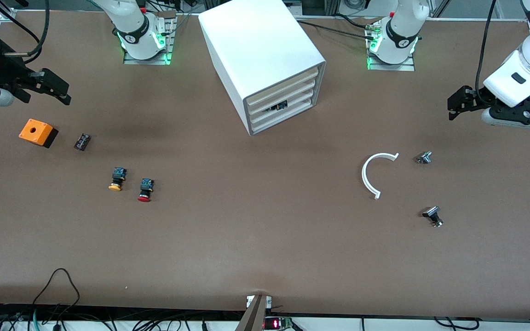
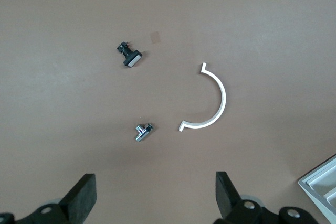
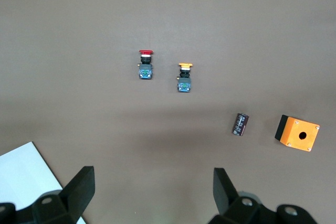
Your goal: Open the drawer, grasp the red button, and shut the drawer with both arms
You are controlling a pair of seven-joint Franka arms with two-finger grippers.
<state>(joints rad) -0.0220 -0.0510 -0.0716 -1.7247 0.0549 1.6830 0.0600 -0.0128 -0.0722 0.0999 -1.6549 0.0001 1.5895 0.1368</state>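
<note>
Cabinet (image 1: 265, 59) mid-table (image 1: 265, 239), near arm bases; drawers (image 1: 283, 106) all look pushed in, though small dark item shows at one front. Red-capped button (image 1: 145, 189) on table toward right arm's end, just beside yellow-capped one (image 1: 117, 179). Left hand (image 1: 453, 103) and right hand (image 1: 60, 89) hang over opposite table ends, fingers spread wide, holding nothing.

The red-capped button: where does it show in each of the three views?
Front view: the red button lies on the table toward the right arm's end, beside the yellow-capped button.
Left wrist view: not in it.
Right wrist view: it lies on its side on the bare table.
Shared landmark: the yellow-capped button next to it.
</note>
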